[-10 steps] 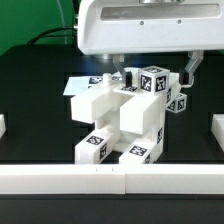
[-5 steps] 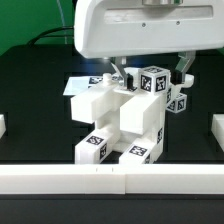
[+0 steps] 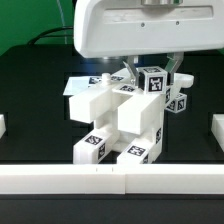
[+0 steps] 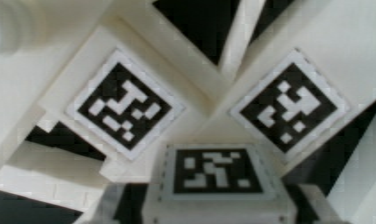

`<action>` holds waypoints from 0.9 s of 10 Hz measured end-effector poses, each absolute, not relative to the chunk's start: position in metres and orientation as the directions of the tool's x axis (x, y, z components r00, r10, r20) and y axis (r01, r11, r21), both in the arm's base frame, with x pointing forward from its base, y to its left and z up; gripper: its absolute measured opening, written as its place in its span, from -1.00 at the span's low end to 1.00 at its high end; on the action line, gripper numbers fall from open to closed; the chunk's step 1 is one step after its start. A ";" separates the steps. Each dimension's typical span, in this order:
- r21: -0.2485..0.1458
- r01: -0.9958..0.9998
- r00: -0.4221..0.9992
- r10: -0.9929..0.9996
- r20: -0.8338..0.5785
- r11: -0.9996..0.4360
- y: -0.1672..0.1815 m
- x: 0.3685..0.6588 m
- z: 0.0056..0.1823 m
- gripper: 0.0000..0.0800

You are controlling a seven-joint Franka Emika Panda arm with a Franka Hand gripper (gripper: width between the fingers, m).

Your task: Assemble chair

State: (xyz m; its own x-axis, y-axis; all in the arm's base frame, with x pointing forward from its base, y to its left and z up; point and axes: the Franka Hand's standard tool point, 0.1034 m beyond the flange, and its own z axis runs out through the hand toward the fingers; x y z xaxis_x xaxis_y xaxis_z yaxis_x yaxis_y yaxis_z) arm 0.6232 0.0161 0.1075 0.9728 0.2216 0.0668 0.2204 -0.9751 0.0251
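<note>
Pincer point(image 3: 150, 72) hangs under the big white arm housing point(image 3: 140, 25), its two fingers pressed in on the tagged upper block of the chair point(image 3: 125, 120). That block sits squarely between the fingertips. The rest of the chair, blocky white parts with black-and-white tags, spreads below and in front of the pincer on the black surface point(image 3: 35, 140). Wrist view: three tags close up on white faces point(image 4: 211, 170), filling the frame.
</note>
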 end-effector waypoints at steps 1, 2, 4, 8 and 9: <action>0.012 0.098 0.993 0.098 0.071 -0.995 0.015 0.624 0.107 -0.33; 0.007 0.032 0.997 0.032 0.071 -0.999 0.015 0.624 0.107 -0.33; -0.014 -0.176 0.982 -0.176 0.067 -0.984 0.013 0.623 0.107 -0.33; -0.043 -0.510 0.857 -0.512 0.055 -0.859 0.012 0.624 0.107 -0.33; -0.047 -0.590 0.804 -0.592 0.051 -0.806 0.011 0.625 0.106 -0.33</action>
State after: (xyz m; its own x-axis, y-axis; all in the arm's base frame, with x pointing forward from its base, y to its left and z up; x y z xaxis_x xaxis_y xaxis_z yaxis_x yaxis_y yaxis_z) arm 0.6246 0.0112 0.1064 0.8044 -0.5919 0.0511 -0.5900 -0.8060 -0.0472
